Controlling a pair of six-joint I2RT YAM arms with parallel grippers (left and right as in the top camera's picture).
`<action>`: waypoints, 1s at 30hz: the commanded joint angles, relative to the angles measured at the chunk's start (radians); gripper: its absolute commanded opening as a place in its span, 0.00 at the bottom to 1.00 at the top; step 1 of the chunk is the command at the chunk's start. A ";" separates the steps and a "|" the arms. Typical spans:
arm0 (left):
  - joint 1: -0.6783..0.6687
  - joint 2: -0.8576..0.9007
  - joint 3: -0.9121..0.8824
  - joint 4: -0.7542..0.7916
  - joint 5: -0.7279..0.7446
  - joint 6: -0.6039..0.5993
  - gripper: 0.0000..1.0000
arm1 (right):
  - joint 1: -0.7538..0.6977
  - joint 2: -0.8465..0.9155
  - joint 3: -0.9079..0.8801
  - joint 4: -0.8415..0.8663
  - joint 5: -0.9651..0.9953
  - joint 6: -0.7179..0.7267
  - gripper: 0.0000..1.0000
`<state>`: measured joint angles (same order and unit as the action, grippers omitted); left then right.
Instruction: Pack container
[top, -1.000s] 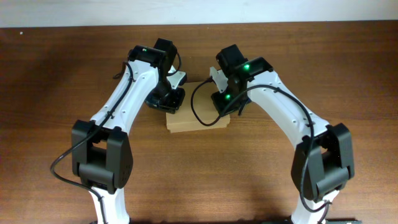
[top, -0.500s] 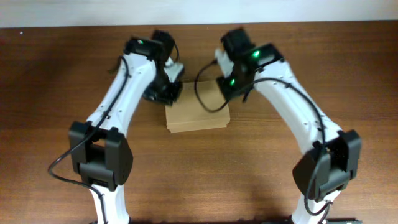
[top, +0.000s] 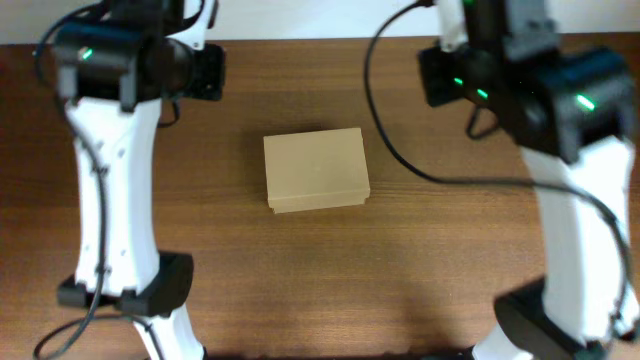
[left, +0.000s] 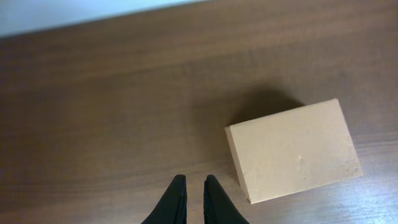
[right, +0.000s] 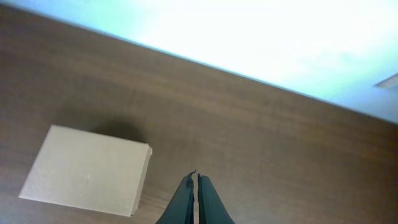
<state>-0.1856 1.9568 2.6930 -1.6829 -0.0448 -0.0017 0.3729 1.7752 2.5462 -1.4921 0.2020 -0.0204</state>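
Overhead: the container (top: 316, 170) sits closed, flat on the desk (top: 300, 290), with an arm well off to each side of it. Left wrist view: the left pincer (left: 193, 184) hangs near the container's left edge, not touching, with a narrow slit between its tips and nothing held. Right wrist view: the right pincer (right: 196, 179) hangs to the container's right, tips pressed together, empty

Wrist views cut my left hand (left: 194, 180) and right hand (right: 194, 178) off at the bottom edge; the shut box (top: 316, 170) hides its contents.
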 joint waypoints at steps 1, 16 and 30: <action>0.006 -0.108 -0.038 -0.005 -0.052 -0.014 0.10 | 0.000 -0.130 -0.100 0.025 0.036 0.023 0.04; 0.011 -0.852 -0.985 0.156 -0.218 -0.066 0.15 | 0.000 -0.929 -0.875 0.079 0.255 0.133 0.04; 0.011 -1.134 -1.391 0.276 -0.233 -0.077 0.82 | 0.000 -1.165 -1.171 -0.013 0.248 0.247 0.17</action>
<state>-0.1799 0.8249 1.3140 -1.4124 -0.2626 -0.0704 0.3729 0.6224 1.3819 -1.5085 0.4438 0.2001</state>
